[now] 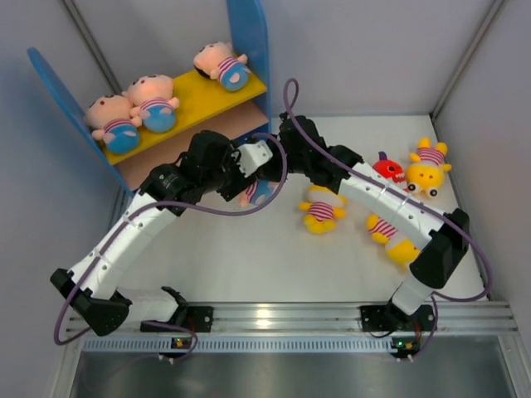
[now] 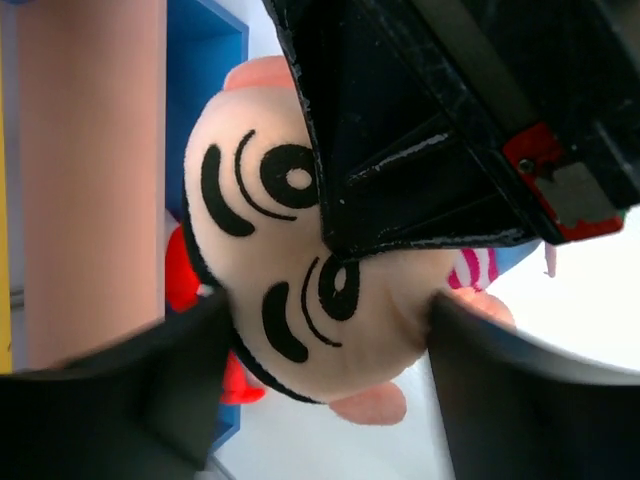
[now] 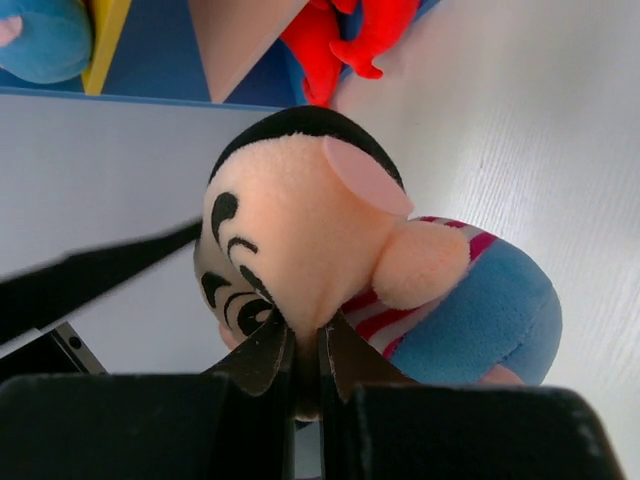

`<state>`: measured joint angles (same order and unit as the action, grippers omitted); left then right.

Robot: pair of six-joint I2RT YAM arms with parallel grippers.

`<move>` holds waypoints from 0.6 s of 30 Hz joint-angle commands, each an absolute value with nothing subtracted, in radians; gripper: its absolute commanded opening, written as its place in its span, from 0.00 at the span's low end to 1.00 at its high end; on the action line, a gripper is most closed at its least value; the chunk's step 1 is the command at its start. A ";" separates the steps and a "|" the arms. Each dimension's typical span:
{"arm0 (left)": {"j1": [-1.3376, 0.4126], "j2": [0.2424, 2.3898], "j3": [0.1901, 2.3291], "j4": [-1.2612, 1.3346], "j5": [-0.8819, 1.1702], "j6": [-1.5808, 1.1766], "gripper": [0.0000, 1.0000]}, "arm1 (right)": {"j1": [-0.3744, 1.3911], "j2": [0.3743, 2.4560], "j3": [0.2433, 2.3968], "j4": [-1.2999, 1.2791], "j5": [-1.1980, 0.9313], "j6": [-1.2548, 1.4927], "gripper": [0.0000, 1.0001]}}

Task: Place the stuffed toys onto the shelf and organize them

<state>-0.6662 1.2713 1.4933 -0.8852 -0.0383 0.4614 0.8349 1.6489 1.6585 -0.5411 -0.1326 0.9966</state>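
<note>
Doll [image 1: 259, 192], pink-faced, is just in front of the shelf [image 1: 195, 93], probably mid-handover. The right gripper [image 3: 305, 365] is nearly closed and pinches its face. The left gripper [image 2: 330, 300] straddles the head, spread wide; I cannot tell if it presses. Only the wrist views show a red toy [image 3: 340, 40] at the shelf's foot.

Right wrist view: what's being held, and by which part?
The pink-faced doll, pinched at its head by the right gripper, fingers shut on it. The left gripper is open around the same head; whether it touches cannot be told.
</note>
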 commanded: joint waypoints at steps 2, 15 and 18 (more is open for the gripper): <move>-0.678 1.290 1.531 -0.793 -0.098 0.552 0.44 | 0.844 1.608 1.701 -0.402 -0.166 1.049 0.00; -0.666 1.350 1.678 -0.759 -0.152 0.618 0.00 | 0.785 1.529 1.628 -0.344 -0.172 1.013 0.33; -0.653 1.367 1.710 -0.759 -0.146 0.638 0.00 | 0.736 1.500 1.608 -0.332 -0.210 0.964 0.52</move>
<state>-0.6701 1.3537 1.6505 -0.8604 -0.1204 0.5926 0.7650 1.5883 1.6161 -0.4023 -0.1165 1.0145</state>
